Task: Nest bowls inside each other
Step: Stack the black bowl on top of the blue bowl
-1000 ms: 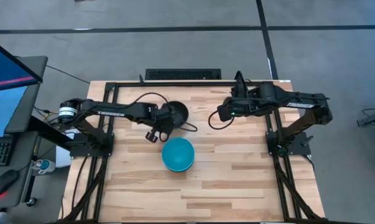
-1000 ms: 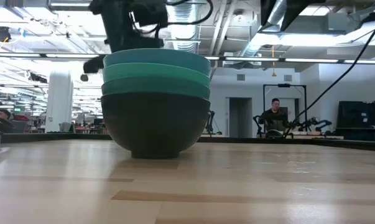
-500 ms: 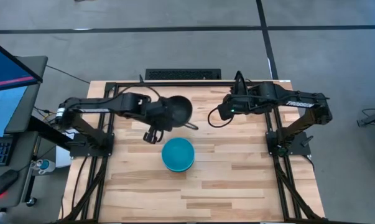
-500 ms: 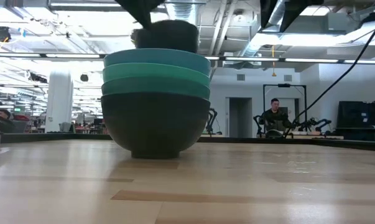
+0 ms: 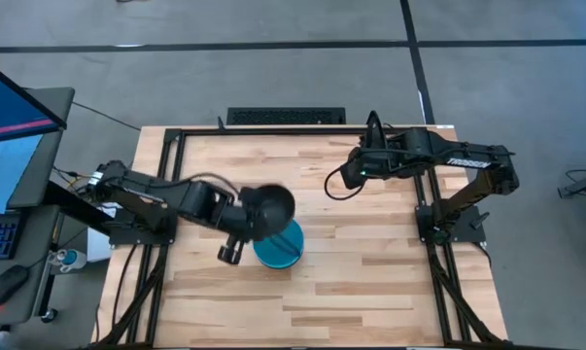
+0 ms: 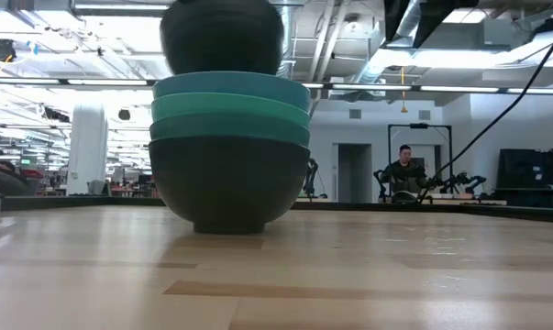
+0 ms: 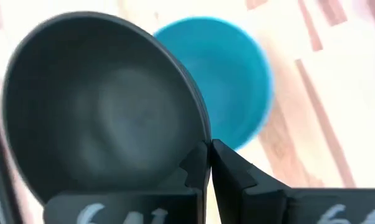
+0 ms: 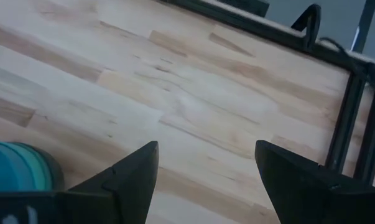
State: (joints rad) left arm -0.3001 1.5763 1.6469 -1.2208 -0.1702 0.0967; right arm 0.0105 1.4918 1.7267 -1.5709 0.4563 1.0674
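My left gripper (image 7: 209, 163) pinches black bowl (image 5: 266, 209) by rim, tilted above left edge of stack (image 6: 228, 151) at table centre; right gripper (image 8: 203, 171) spread, empty, waiting far right; risk I judge: off-centre release, bowl catches rim, slides off.

Five bowls show in all: two black, one bright blue, two teal. Four sit nested in one stack (image 6: 228, 151) on the single bench (image 5: 370, 282); the fifth, a black bowl (image 5: 268, 209), hangs above it. Two robot arms are present.
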